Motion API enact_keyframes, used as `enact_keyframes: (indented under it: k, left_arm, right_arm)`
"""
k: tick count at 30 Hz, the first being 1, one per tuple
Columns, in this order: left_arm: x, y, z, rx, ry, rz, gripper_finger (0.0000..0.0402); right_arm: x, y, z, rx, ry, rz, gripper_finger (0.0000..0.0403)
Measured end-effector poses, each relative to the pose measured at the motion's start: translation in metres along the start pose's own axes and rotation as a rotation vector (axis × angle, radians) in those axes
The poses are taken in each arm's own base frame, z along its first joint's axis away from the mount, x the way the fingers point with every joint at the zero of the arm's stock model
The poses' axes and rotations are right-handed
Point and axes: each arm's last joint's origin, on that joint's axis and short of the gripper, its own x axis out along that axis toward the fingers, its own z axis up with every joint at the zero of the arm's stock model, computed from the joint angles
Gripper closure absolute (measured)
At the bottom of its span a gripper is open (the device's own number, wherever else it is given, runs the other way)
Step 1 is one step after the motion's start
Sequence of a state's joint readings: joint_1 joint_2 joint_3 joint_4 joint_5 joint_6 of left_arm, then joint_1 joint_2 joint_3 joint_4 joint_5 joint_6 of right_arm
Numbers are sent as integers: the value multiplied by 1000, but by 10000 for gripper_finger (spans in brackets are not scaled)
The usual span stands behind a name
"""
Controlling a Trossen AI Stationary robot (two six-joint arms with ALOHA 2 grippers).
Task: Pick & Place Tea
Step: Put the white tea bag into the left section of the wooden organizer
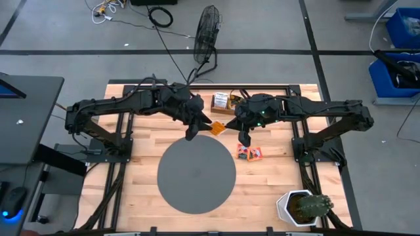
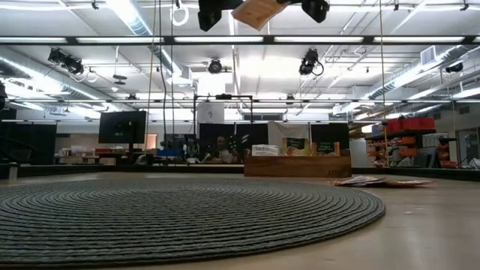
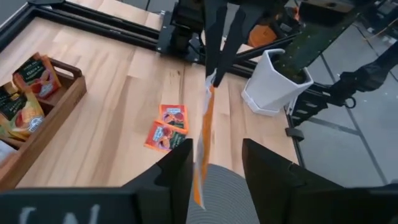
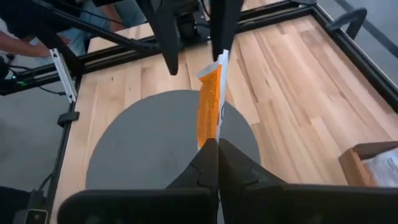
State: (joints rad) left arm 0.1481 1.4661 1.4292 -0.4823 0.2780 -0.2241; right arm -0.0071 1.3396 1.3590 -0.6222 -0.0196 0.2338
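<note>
Tea packet (image 4: 209, 109) pinched by right pincer (image 4: 217, 144) above grey disc's (image 1: 196, 174) rim.

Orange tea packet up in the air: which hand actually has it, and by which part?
The right hand pinches the orange tea packet by one edge; the left hand stands open around the opposite edge.

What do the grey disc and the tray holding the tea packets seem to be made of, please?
The grey disc looks like a woven or coiled cord mat: the low view shows concentric ribbed rings and a matte surface. The tray looks like brown wood with a smooth finish, going by its solid walls and squared corner, though grain is hard to make out.
</note>
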Motion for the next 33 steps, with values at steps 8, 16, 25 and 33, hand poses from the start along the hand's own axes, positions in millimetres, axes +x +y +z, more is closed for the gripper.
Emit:
enact_keyframes:
  k: [8, 16, 25, 33]
  left_arm:
    - [0, 1, 0, -6, -2, 8, 181]
    - [0, 0, 0, -7, 2, 6, 150]
    - [0, 1, -6, -24, 61, 19, 199]
    - [0, 1, -7, 27, 67, 19, 304]
  right_arm:
    - [0, 1, 1, -27, -3, 27, 403]
    - [0, 3, 8, -55, -83, 44, 403]
    - [0, 3, 8, -60, -82, 41, 403]
    - [0, 3, 8, -48, -85, 42, 403]
